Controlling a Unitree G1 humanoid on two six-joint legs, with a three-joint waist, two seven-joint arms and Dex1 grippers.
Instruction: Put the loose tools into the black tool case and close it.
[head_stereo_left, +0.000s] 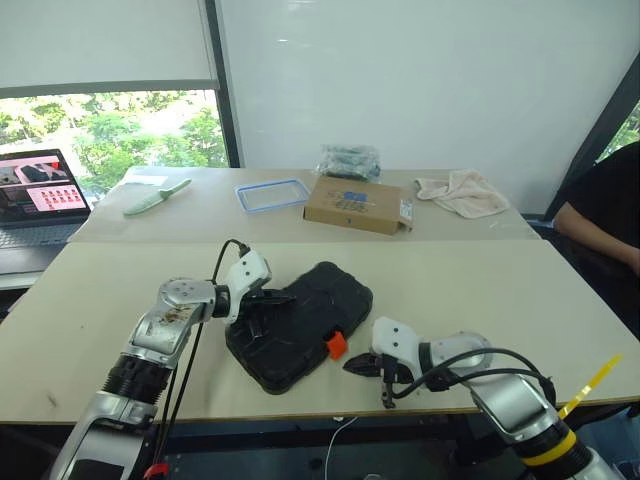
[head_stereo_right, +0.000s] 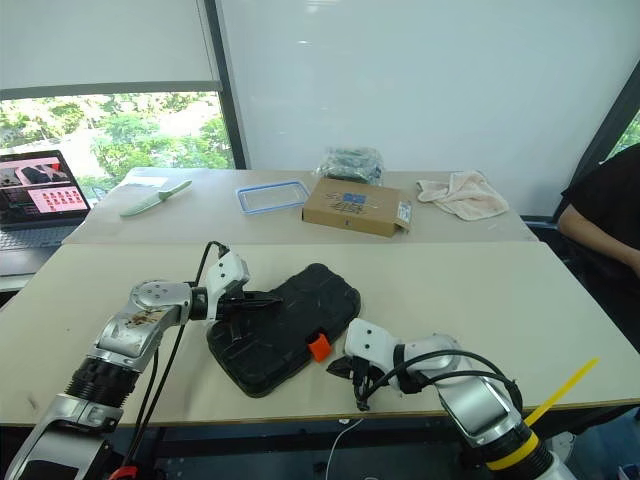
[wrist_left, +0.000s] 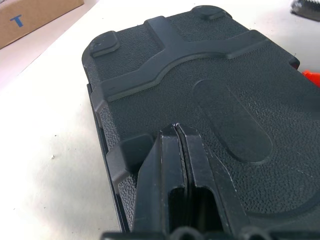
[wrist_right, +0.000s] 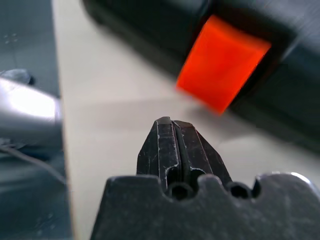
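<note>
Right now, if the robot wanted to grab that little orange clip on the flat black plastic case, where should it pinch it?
Probably by the free lower edge of the small orange latch, coming from the table's near edge, where the right tool already sits. The latch sticks out from the front rim of the closed black plastic tool case, so its edge is easy to reach there.

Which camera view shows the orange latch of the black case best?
The right wrist view: the orange latch looks large there, just beyond the shut right gripper. Both eye views show it small on the black tool case; the left wrist view catches only a sliver.
</note>
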